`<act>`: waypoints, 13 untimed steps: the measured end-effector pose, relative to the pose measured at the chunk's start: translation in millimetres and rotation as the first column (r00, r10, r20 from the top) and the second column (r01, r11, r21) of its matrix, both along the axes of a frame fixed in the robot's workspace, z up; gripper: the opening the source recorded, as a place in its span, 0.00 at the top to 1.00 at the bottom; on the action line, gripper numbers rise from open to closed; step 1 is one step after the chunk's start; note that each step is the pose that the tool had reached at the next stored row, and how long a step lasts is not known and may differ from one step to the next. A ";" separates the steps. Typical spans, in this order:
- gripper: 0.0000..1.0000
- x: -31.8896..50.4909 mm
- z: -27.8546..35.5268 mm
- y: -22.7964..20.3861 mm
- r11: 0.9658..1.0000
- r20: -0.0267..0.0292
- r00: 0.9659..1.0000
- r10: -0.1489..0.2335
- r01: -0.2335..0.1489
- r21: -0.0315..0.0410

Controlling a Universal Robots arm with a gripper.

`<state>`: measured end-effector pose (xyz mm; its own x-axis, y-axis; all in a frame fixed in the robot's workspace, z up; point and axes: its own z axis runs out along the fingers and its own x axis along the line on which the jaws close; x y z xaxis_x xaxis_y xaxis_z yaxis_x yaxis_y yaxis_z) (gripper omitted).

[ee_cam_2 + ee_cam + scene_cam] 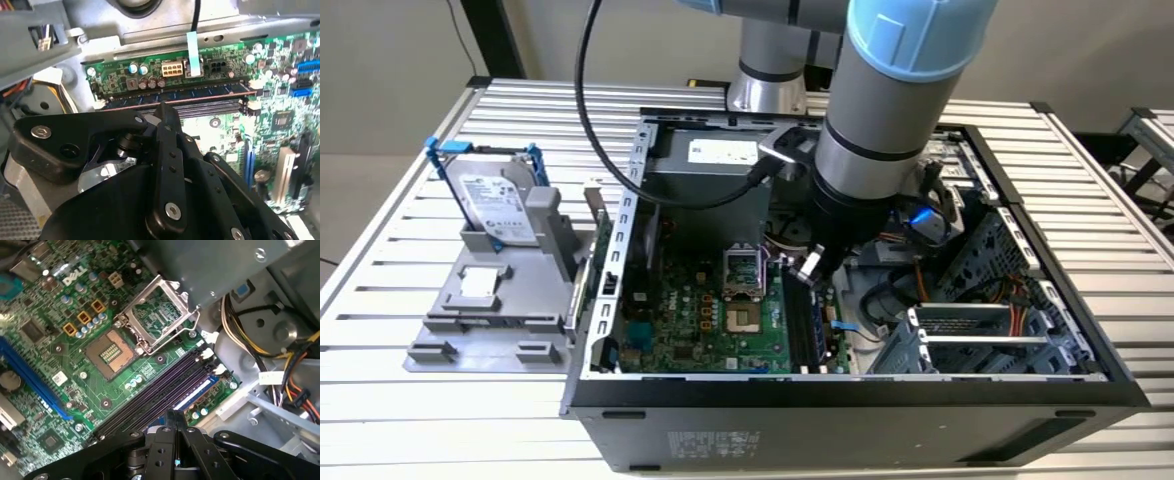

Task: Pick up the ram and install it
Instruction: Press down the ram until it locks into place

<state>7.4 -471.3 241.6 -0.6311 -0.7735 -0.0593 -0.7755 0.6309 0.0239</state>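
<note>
Gripper [176, 421] fingers pressed together, holding nothing, above the ram [175, 95], apparently seated in its slot; light, stiff, fragile; handle by edges.

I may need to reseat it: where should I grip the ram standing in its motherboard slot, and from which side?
Pinch the ram across its two flat faces, mid-length on its exposed top edge, coming straight down. It stands on edge in the slot, with the black slots close beside it and white latches at the end, so probably only the top is free.
</note>
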 end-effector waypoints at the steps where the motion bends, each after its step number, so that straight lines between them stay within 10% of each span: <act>1: 1.00 0.0 0.0 0.0 1.000 0.000 1.000 0.018 -0.018 0.000; 7: 1.00 0.0 0.0 0.0 0.992 0.009 0.992 0.124 -0.124 -0.001; 13: 1.00 0.0 0.0 0.0 0.974 0.023 0.974 0.227 -0.227 -0.003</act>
<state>7.4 -471.3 241.6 -0.4376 -0.8963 -0.0714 -0.8987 0.4385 0.0042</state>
